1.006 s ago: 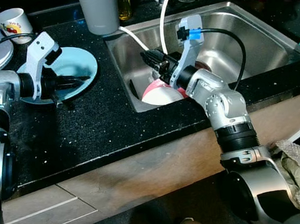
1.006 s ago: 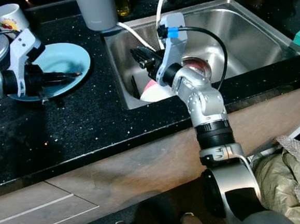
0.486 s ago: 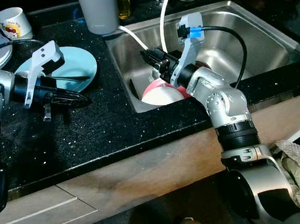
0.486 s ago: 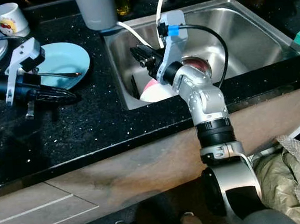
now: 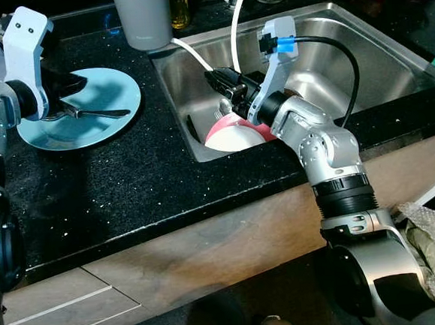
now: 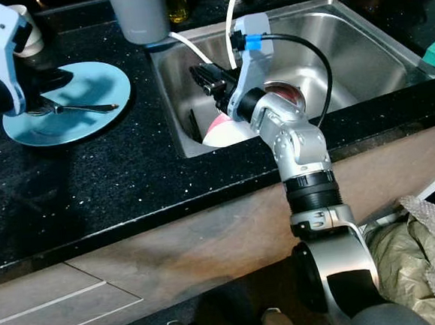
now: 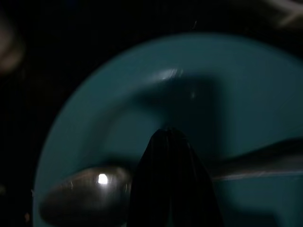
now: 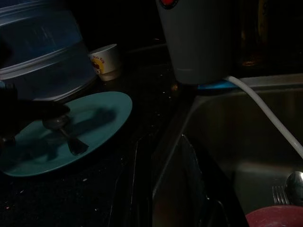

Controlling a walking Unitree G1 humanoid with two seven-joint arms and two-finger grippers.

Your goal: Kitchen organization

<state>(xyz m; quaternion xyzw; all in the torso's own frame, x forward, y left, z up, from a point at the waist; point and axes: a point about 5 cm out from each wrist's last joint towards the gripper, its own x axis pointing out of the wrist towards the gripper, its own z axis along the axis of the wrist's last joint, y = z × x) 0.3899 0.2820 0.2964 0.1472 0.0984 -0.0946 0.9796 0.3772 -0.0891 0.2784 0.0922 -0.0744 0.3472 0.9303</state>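
Teal plate (image 5: 78, 111) sits on our black countertop (image 5: 129, 192) left of the sink (image 5: 391, 66), a spoon (image 5: 97, 112) lying across it, and our left gripper (image 7: 171, 142) hovers right above that spoon with fingers pressed together, so we judge spoon pickup is the step in hand and the fingers must part before descending. Our right gripper (image 8: 163, 161) hangs fingers apart over the sink's near-left corner above a pink bowl (image 5: 234, 135); no writing is legible, though a white cup (image 8: 106, 59) carries a red-and-yellow print.

A black speckled countertop (image 5: 137, 191) holds a stainless steel sink (image 5: 375, 52) set into it, lit brightly from above. Below the countertop's front edge runs a brown wooden cabinet face (image 5: 209, 253), and beneath that lies dark floor (image 5: 288, 292).
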